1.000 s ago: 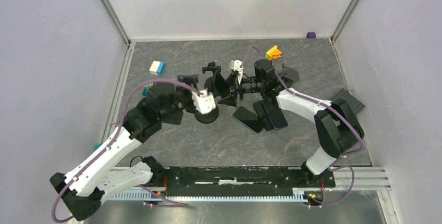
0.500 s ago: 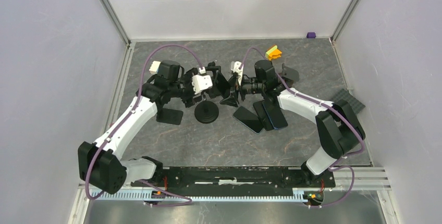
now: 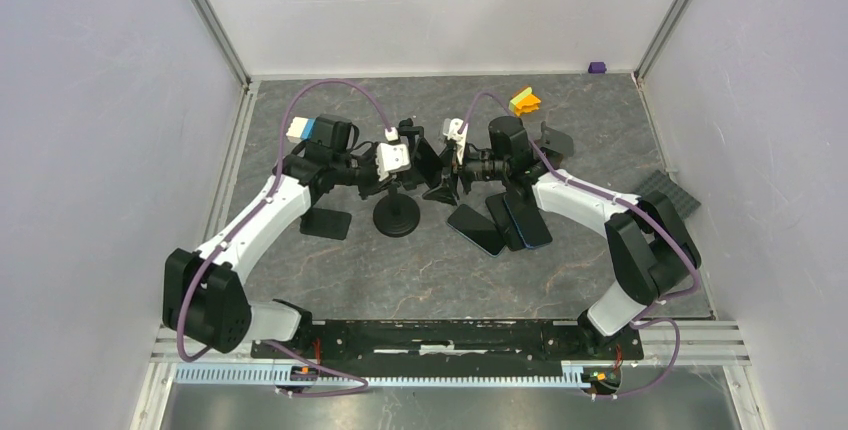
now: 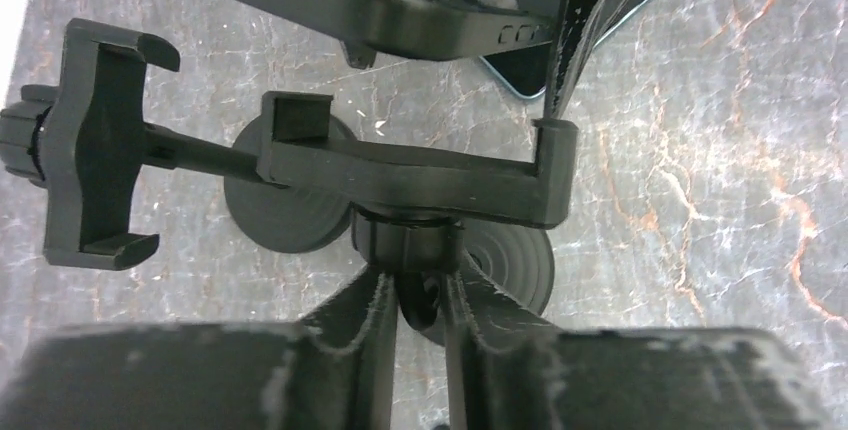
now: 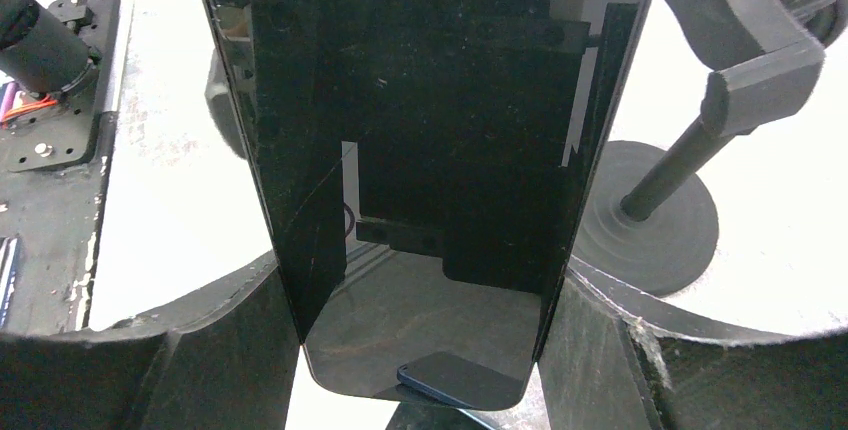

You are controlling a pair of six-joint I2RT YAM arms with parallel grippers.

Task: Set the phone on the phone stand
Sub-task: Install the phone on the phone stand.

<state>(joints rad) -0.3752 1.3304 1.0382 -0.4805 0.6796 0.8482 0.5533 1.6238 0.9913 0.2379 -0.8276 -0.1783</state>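
Note:
The black phone stand stands at mid table on its round base, its clamp bracket lying sideways. My left gripper is shut on the stand's neck just under the bracket, one finger on each side. The phone, a black slab with a glossy screen, stands upright between the fingers of my right gripper, which is shut on it. It hangs just right of the bracket and shows in the left wrist view as a dark edge.
A second stand is close on the far side. Two more phones lie right of the base, a flat black slab to its left. Small blocks and a dark plate sit further out.
My left arm shifted close by the stand, and its jaws are now on the stand's neck. The right arm and the phone have not moved.

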